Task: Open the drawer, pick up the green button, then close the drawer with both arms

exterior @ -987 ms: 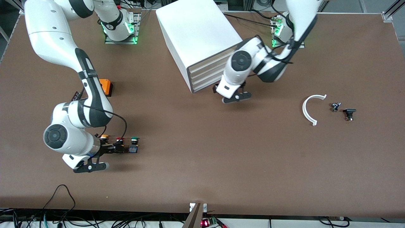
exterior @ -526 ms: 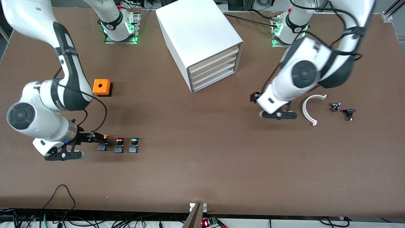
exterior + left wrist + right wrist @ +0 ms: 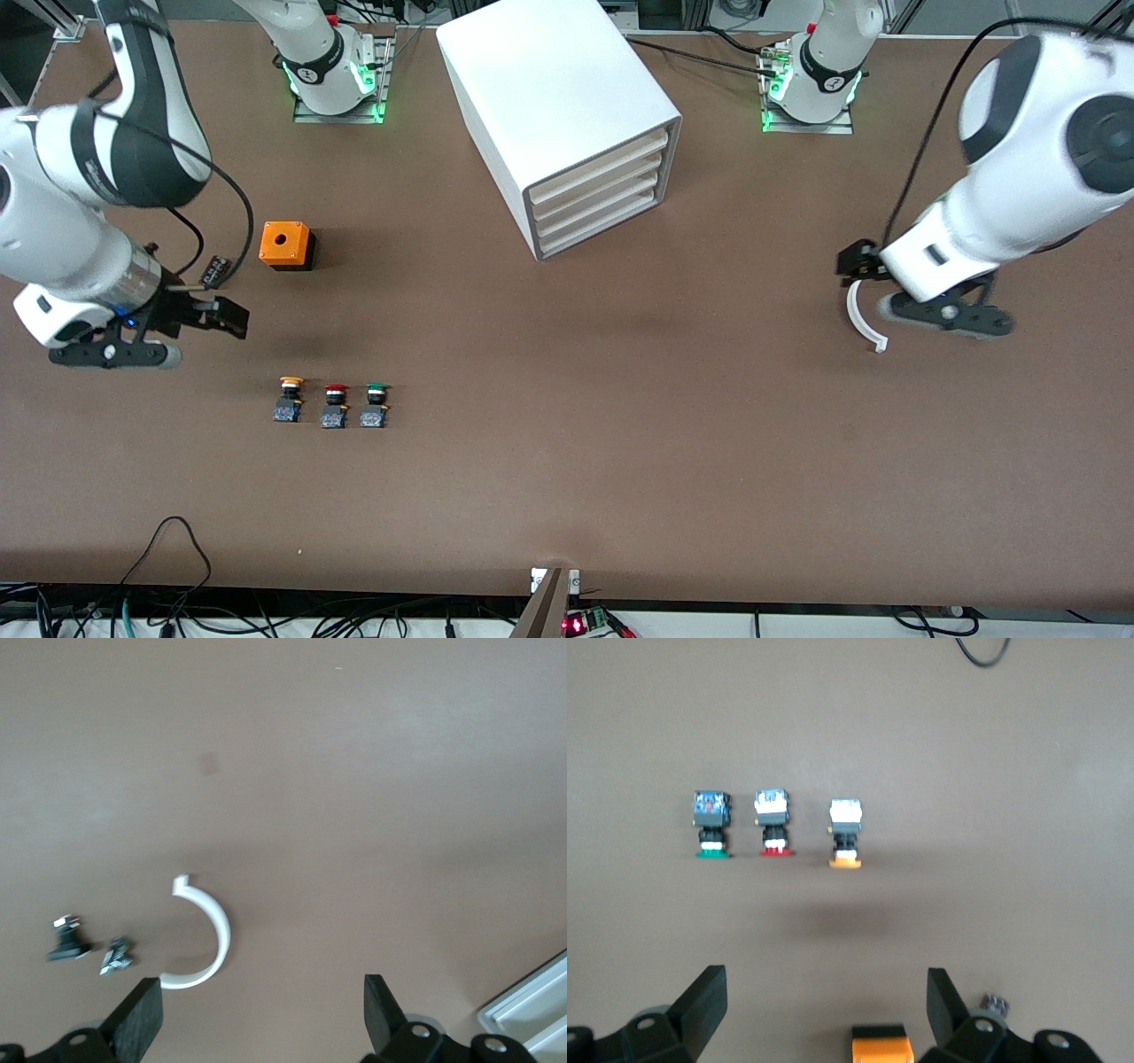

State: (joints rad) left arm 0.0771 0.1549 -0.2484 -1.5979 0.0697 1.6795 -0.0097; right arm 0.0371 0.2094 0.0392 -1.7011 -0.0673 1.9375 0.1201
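Note:
The green-capped button (image 3: pixel 376 403) stands on the table in a row with a red-capped (image 3: pixel 335 406) and a yellow-orange-capped one (image 3: pixel 289 399). It also shows in the right wrist view (image 3: pixel 712 824). The white cabinet (image 3: pixel 558 89) has its four drawers (image 3: pixel 598 190) all shut. My right gripper (image 3: pixel 221 317) is open and empty, up over the table between the buttons and an orange box; its fingers (image 3: pixel 704 1001) stand wide apart. My left gripper (image 3: pixel 858 261) is open and empty over a white arc, its fingers (image 3: pixel 142 1023) wide apart.
An orange box with a hole (image 3: pixel 285 245) and a small black part (image 3: pixel 215 268) lie toward the right arm's end. The white arc (image 3: pixel 858 310) and two small dark parts (image 3: pixel 66 939) lie toward the left arm's end. Cables run along the table's near edge.
The right gripper rose away from the row of buttons toward the right arm's end. The left gripper swung from in front of the cabinet to over the white arc. The buttons stayed put.

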